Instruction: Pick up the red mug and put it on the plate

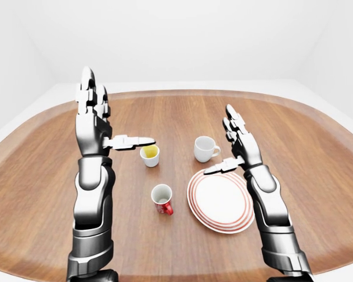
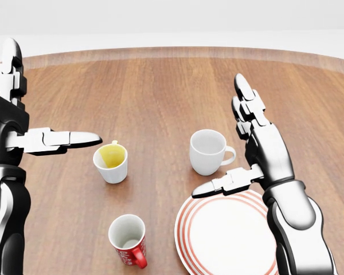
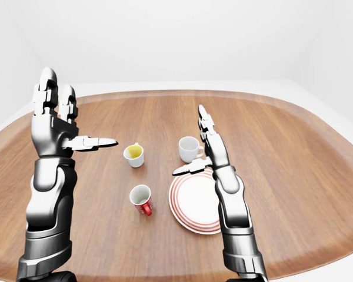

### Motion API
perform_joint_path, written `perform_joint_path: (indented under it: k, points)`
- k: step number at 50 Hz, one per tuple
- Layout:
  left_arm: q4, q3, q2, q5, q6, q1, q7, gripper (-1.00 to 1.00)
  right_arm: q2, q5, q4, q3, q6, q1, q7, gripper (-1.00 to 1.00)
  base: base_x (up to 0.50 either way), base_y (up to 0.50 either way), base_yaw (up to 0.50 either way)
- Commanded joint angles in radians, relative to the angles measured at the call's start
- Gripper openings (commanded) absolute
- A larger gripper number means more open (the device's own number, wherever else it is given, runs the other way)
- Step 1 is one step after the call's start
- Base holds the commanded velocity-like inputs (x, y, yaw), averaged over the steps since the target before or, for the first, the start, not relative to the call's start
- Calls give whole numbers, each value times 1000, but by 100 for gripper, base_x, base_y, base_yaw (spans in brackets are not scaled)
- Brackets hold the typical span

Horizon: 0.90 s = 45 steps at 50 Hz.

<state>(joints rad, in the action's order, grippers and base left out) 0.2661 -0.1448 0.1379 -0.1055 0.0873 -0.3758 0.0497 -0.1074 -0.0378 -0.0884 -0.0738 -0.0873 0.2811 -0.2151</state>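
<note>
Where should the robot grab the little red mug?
Probably around the red mug body near its rim, coming from the head view's left with the left hand. It stands upright, its handle points lower right toward the plate, leaving the left side bare.

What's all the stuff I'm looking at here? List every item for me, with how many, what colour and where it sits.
red mug: one, red outside, white inside, standing upright at the head view's bottom, left of the plate.
plate: one, white with red rings at the rim, bottom right of the head view.
white cup: one, white, above the plate.
yellow-lined cup: one, white outside, yellow inside, left of the white cup.
table: one, brown wood, under everything.
left hand: one, silver and black, raised open, left of the cups.
right hand: one, silver and black, open above the plate's upper edge.
</note>
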Motion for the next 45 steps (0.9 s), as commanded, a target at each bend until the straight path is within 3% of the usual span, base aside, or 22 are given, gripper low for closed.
perform_joint_path:
  k: [1, 45]
  points:
    - [12, -5, 5, -7, 0, 1, 2, 100, 40, -48, 52, 52, 0, -5, 2, 100, 0, 0, 0]
    - [30, -10, 7, -13, 0, 3, 5, 100, 175, -347, 513, 201, 0, 98, 44, 100, 0, 0, 0]
